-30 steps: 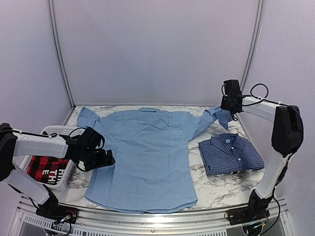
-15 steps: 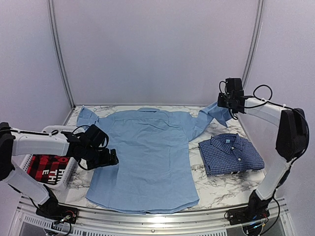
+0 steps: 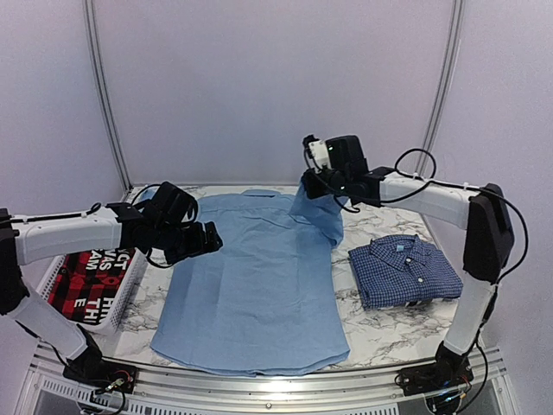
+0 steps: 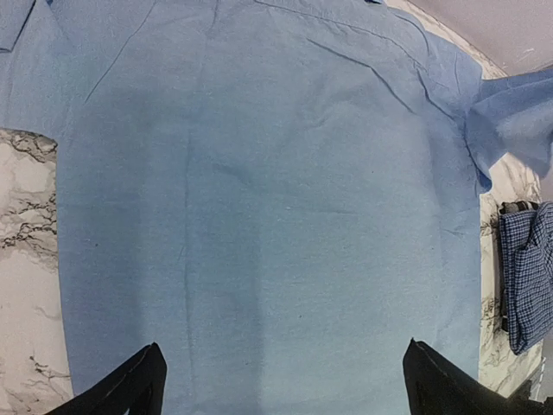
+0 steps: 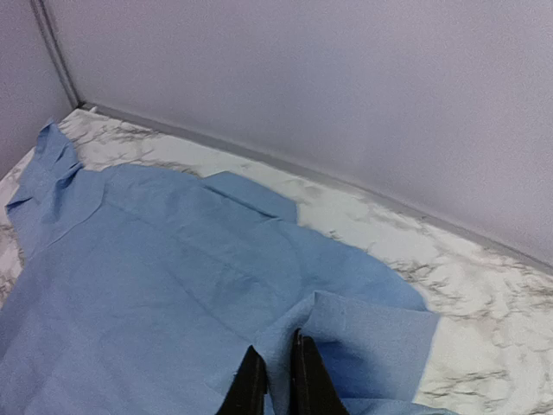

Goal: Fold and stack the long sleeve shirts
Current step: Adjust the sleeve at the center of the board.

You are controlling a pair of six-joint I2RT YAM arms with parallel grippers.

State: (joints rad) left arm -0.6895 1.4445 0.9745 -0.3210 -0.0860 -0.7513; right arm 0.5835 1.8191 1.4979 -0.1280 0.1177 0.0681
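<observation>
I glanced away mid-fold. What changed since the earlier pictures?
The right gripper, pinching a sleeve of the light blue shirt, swung it leftward over the shirt's body. The left gripper, open, moved toward the far end of the shirt's left side. The folded checked shirt stayed put.

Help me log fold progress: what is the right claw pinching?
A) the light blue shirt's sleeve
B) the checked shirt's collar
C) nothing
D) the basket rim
A: the right claw is shut on the sleeve of the light blue shirt, holding it up over the shirt's body; the checked shirt lies folded apart.
</observation>
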